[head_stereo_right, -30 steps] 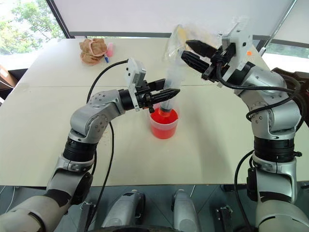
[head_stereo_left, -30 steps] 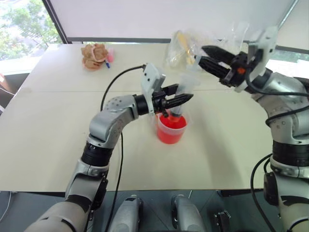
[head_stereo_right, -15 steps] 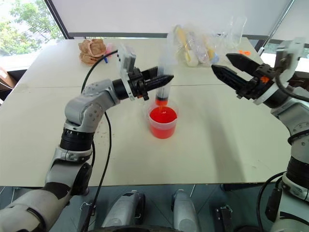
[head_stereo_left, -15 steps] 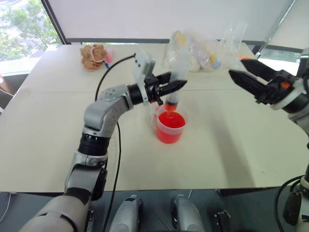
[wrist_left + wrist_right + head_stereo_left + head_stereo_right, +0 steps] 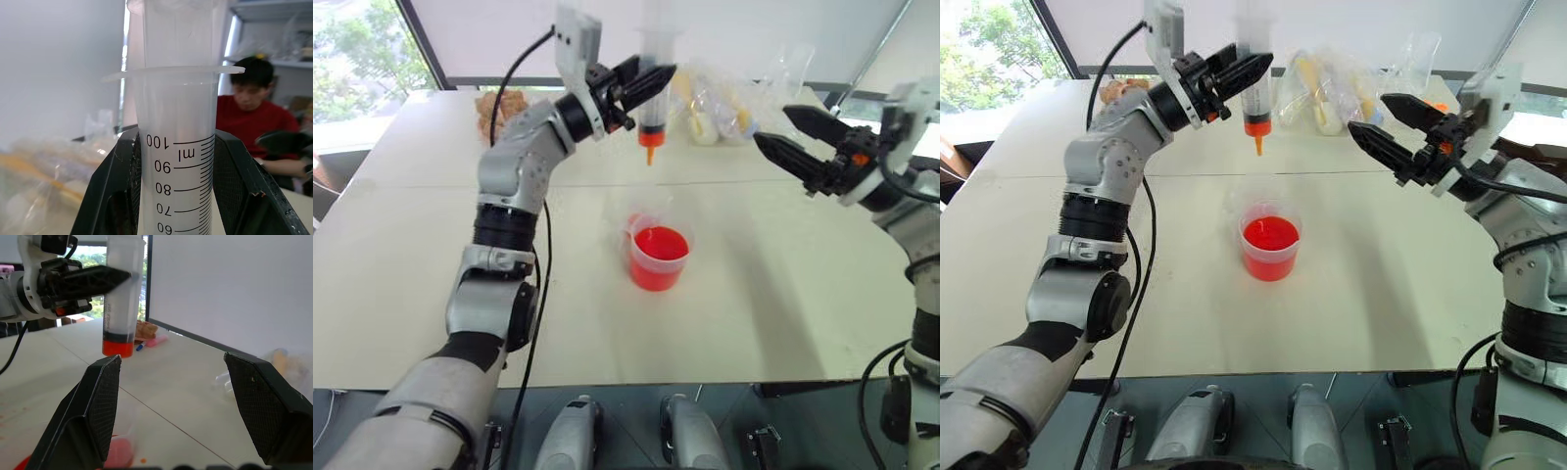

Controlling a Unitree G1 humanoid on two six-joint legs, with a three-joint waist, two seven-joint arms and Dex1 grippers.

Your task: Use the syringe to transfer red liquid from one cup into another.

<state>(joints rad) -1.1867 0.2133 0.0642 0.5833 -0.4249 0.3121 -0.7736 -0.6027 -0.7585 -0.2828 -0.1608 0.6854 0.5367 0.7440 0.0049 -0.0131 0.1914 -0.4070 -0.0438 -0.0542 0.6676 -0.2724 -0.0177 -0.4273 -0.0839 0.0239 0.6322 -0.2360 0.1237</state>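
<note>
Now we're at the carry step, as we read it: our left gripper [image 5: 641, 83] is clamped on the barrel of the large clear plastic syringe [image 5: 1254, 73] with printed scale marks, holding it upright, orange tip down, high over the pale table [image 5: 411, 255]. Below the tip and a little toward us sits the small see-through beaker [image 5: 658, 257] of bright red liquid [image 5: 660, 243], well apart from the syringe. How much red is in the barrel we cannot tell; a dark band sits just above the orange tip. Our right gripper [image 5: 1383, 122] hangs off to the syringe's right, fingers spread wide, holding nothing. Next we'd need to find the colourless receiving cup, which we can't pick out for sure, bring the tip over it, and have the free gripper press the plunger.
</note>
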